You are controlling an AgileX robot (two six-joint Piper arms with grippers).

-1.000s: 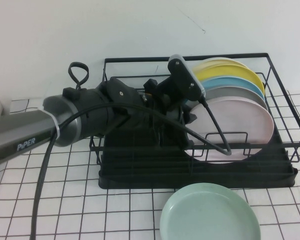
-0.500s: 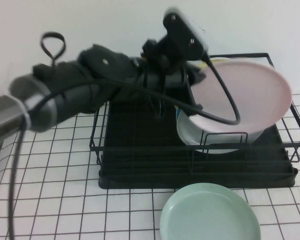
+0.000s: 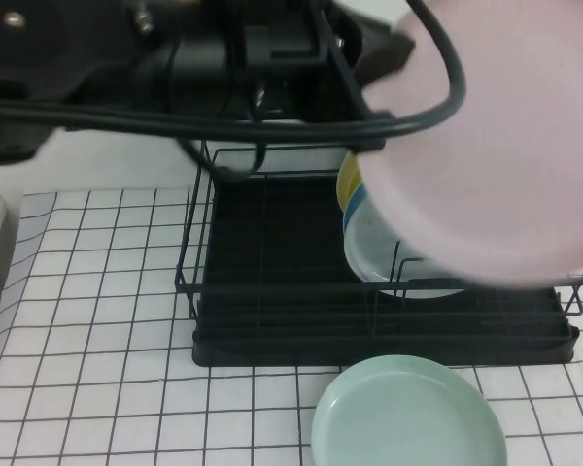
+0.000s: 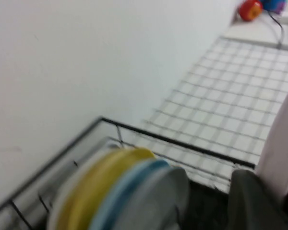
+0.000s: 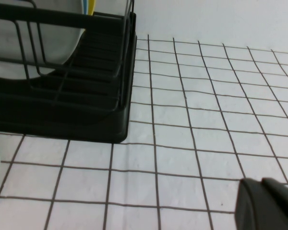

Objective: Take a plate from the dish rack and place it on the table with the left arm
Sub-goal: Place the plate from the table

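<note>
Plate [image 3: 505, 146] aloft; yellow plate [image 4: 93, 189] racked.

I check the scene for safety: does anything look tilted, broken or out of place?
Nothing looks damaged. The pink plate is tilted in the air, held by the left hand above the dish rack. The right hand sits low over the table.

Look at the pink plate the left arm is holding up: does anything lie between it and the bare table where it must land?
The plate, held in the left gripper, hangs above the dish rack. A mint-green plate occupies the table just before the rack; the squares left of it look free. The right gripper hangs low over the table.
</note>
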